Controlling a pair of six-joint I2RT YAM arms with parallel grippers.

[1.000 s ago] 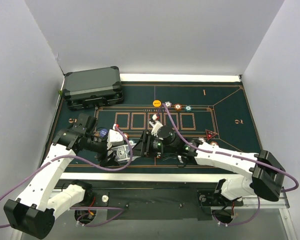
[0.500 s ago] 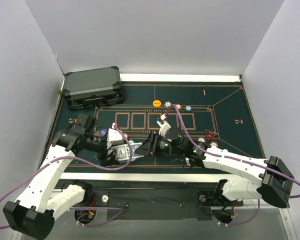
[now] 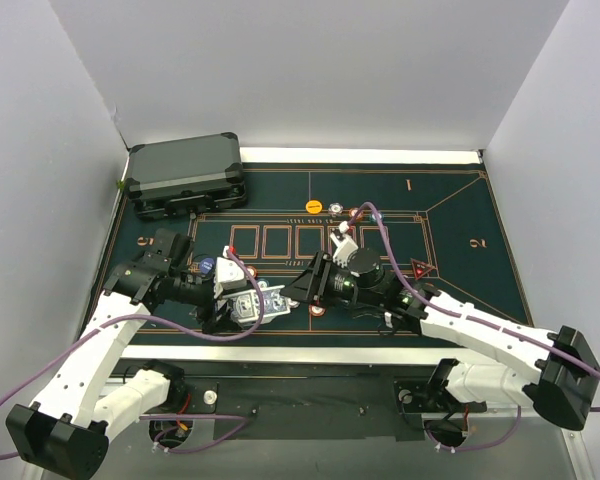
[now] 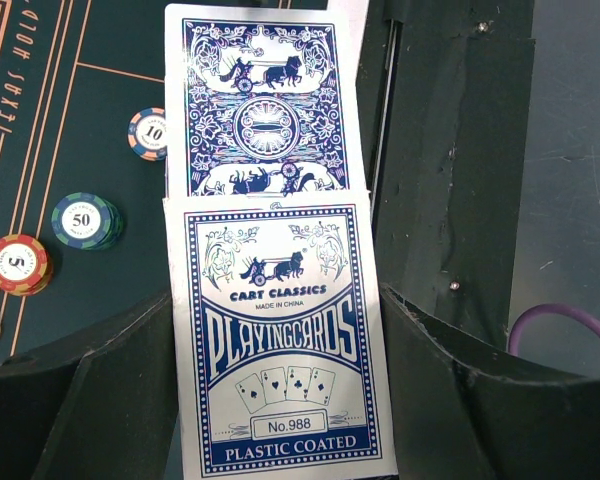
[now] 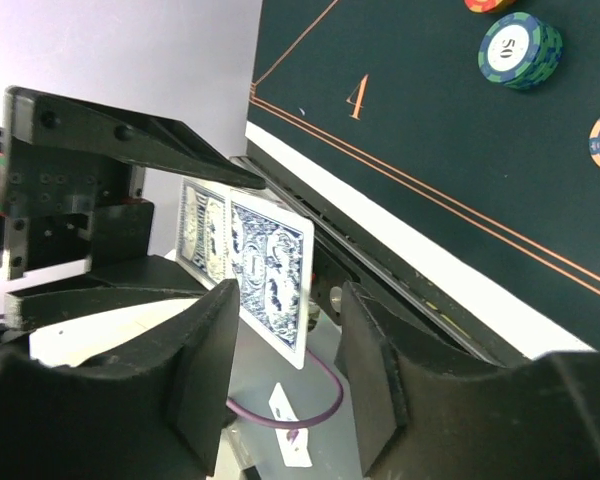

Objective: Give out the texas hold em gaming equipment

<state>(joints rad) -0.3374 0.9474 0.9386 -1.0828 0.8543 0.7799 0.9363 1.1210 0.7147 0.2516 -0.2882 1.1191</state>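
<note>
My left gripper (image 4: pixel 278 300) is shut on a blue and white playing-card box (image 4: pixel 280 350), held near the table's front edge (image 3: pixel 250 306). A blue-backed card (image 4: pixel 265 100) sticks partway out of the box's far end. My right gripper (image 5: pixel 290 330) is open, its fingers on either side of that card's (image 5: pixel 270 285) free end with a gap on the right side. In the top view it sits just right of the box (image 3: pixel 293 290). Chips marked 10 (image 4: pixel 148 133), 50 (image 4: pixel 85 220) and 5 (image 4: pixel 18 263) lie on the green felt to the left.
The dark grey case (image 3: pixel 185 175) stands at the back left. A row of chips (image 3: pixel 336 208) lies at the felt's (image 3: pixel 460 215) back centre, a red chip (image 3: pixel 318 309) near the front, and a red triangular marker (image 3: pixel 418 268) to the right. The white walls are close on both sides.
My right arm has drawn back to the right, away from the left gripper. The blue-backed card now shows sticking out of the box between the two grippers. The left arm has barely moved.
</note>
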